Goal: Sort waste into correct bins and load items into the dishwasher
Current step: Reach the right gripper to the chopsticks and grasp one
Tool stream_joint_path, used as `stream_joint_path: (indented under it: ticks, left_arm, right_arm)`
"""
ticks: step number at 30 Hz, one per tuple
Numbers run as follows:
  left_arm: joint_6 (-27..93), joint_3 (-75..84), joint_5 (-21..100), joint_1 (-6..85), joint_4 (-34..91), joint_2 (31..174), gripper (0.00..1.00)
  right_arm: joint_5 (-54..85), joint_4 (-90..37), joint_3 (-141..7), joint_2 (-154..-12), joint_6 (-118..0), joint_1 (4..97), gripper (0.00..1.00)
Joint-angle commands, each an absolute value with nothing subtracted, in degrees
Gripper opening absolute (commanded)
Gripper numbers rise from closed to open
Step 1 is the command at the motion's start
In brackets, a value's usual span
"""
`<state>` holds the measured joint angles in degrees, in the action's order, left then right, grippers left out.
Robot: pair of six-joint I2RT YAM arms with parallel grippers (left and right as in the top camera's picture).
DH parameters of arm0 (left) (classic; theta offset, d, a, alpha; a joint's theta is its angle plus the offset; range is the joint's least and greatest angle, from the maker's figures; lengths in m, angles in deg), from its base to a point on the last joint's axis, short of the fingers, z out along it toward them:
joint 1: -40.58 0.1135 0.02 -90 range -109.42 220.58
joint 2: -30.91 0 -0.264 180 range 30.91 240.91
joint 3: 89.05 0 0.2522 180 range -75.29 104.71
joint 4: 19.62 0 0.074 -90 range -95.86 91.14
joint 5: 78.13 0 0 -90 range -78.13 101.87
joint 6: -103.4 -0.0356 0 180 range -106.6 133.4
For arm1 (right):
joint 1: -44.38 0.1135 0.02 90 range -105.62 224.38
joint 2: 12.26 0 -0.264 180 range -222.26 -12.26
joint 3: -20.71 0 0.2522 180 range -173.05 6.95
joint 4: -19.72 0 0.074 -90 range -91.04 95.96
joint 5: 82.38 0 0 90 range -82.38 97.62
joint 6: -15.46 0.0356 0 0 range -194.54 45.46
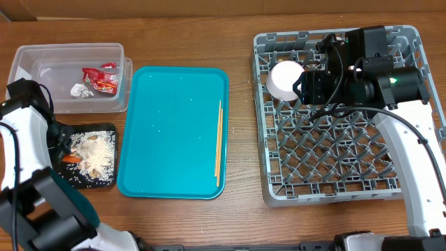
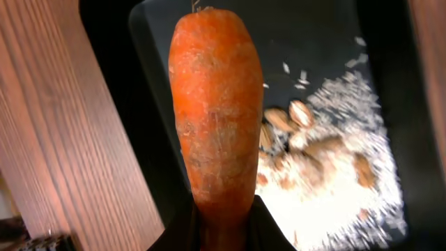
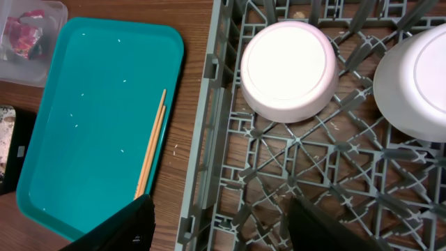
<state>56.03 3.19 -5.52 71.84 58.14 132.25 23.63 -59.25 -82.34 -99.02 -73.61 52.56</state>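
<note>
My left gripper [image 2: 223, 226] is shut on the orange carrot [image 2: 216, 104], which fills the left wrist view above the black tray [image 2: 313, 35] of rice and nut scraps [image 2: 327, 167]. From overhead the carrot [image 1: 70, 159] shows at that tray's left edge. My right gripper [image 3: 223, 230] is open and empty over the left side of the grey dish rack [image 1: 334, 139]. Beyond its fingers an upturned white bowl [image 3: 289, 70] sits in the rack, with a second bowl [image 3: 414, 84] to its right. Two chopsticks [image 1: 219, 139] lie on the teal tray [image 1: 167, 132].
The clear tub [image 1: 70, 66] at the back left holds the red wrapper [image 1: 100, 78] and the foil ball [image 1: 81, 90]. The black tray [image 1: 106, 130] lies just in front of it. The right arm's body covers part of the rack's right side.
</note>
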Motion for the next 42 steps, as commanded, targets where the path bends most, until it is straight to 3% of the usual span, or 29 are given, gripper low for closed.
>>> stream_joint_path:
  ticks: [1,8,10,15,18,25,32,42]
  left_arm:
    - [54.0,3.5,-6.7,73.0,55.8,137.9,0.06]
    - [53.6,3.5,-6.1,73.2,54.3,146.4,0.1]
    - [53.2,3.5,-6.1,73.2,54.5,147.6,0.25]
    - [52.2,4.2,-5.0,73.2,55.8,147.5,0.34]
    - [47.5,9.3,2.7,73.2,60.0,146.5,0.38]
    - [38.0,21.5,14.9,72.4,66.8,138.7,0.67]
    - [34.5,22.2,20.7,66.6,67.7,128.2,0.78]
    - [33.7,22.2,18.8,60.4,68.5,128.7,0.8]
  right_arm:
    - [23.1,-59.3,-82.4,-99.4,-73.0,52.5,0.64]
    - [23.1,-60.4,-82.4,-99.4,-73.0,52.5,0.64]
    - [23.1,-60.4,-82.4,-99.4,-73.0,52.5,0.64]
    - [23.1,-60.2,-82.4,-99.4,-72.8,52.6,0.64]
    - [23.1,-59.4,-82.8,-99.4,-71.0,55.1,0.64]
    - [18.6,-53.3,-82.8,-100.2,-66.3,72.7,0.66]
    - [18.5,-50.9,-82.8,-112.9,-54.6,85.2,0.66]
    - [18.2,-48.5,-82.7,-129.7,-46.8,89.7,0.62]
